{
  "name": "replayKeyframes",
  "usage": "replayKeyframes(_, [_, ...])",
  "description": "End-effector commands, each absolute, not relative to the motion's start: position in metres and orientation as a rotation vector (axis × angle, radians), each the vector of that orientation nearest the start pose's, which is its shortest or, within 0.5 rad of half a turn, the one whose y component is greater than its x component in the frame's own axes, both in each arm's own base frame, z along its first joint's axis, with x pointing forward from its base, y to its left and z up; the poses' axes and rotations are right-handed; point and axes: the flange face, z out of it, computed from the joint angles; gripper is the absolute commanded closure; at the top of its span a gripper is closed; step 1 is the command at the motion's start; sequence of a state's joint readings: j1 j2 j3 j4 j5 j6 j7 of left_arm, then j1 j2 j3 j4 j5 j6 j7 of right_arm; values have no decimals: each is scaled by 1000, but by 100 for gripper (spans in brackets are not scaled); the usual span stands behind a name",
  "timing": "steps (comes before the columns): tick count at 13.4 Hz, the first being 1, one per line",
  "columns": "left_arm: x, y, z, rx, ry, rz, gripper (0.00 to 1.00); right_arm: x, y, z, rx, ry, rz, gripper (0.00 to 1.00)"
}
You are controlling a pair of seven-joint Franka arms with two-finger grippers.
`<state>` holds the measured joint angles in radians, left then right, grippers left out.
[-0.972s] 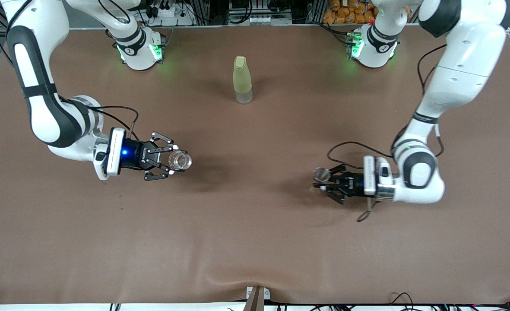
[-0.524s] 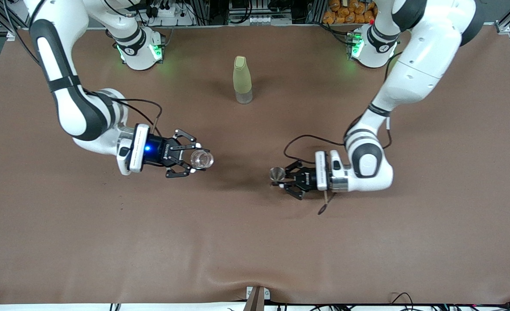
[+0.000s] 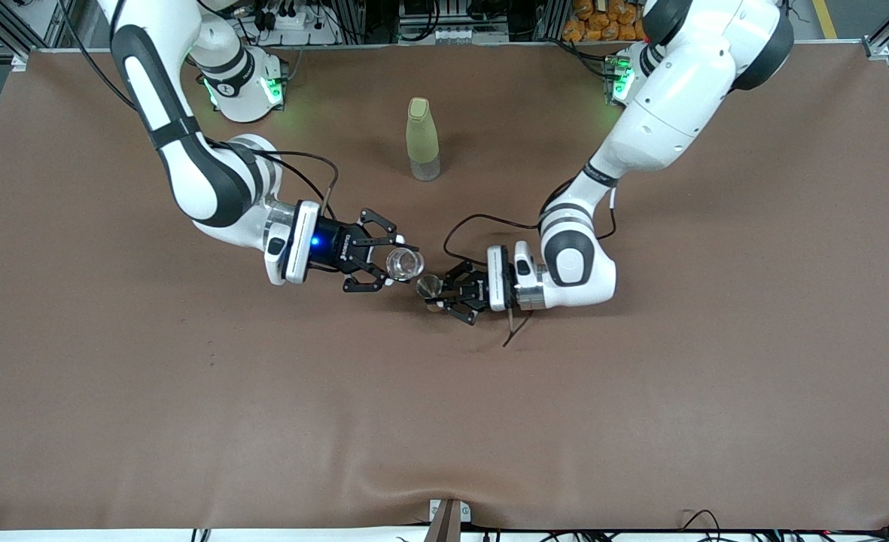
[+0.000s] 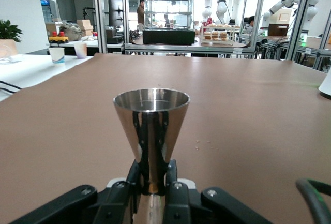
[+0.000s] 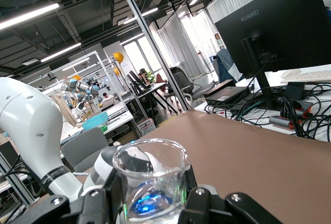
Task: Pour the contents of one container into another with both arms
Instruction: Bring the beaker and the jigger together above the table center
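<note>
Mid-frame: my right gripper (image 3: 393, 265) grips glass cup (image 3: 404, 263), my left gripper (image 3: 439, 290) grips metal measuring cup (image 3: 429, 287). Rims well apart in height, both upright; pour not begun.

Two white arms (image 3: 662, 98) with dark grey joints, looping black cables, apparently green-lit bases and black pincers.

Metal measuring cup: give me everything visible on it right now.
The metal measuring cup is small, silvery and polished, flaring from a narrow waist to a round open rim. It stands upright, gripped at the waist by the left gripper, whose fingers are shut on it, above the brown table. In the front view its rim sits right beside the glass cup in the right gripper; it is actually well below, not touching.
</note>
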<state>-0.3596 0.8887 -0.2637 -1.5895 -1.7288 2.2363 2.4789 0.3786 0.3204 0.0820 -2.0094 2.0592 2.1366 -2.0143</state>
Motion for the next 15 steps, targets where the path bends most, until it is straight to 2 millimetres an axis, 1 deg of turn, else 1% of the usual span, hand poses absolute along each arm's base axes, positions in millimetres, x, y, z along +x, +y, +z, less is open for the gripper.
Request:
replayKeyframes(1, [566,-425,130,1392,-1363,1095,100,548,310,324,-1588,-694,-1060,81])
replayKeyframes(3, [566,-440,130,1389,-1356,1108,100,546,310,309,-1603,-682,-1036,81])
replayKeyframes(5, [567,-446,134,1384,-1355,1115,100,542,311,295,-1620,-673,-1010,81])
replayKeyframes(7, [568,-444,135,1396,-1341,1101,100,537,311,288,-1629,-623,-1003,82])
replayKeyframes(8, [570,-442,135,1398,-1340,1104,100,532,317,285,-1629,-611,-990,82])
replayKeyframes(12, [577,-430,133,1403,-1335,1112,100,528,322,283,-1640,-486,-931,83])
replayKeyframes(14, [581,-425,133,1409,-1333,1118,100,522,326,276,-1647,-419,-909,83])
replayKeyframes(15, [583,-423,133,1410,-1334,1121,100,521,326,268,-1655,-403,-898,83])
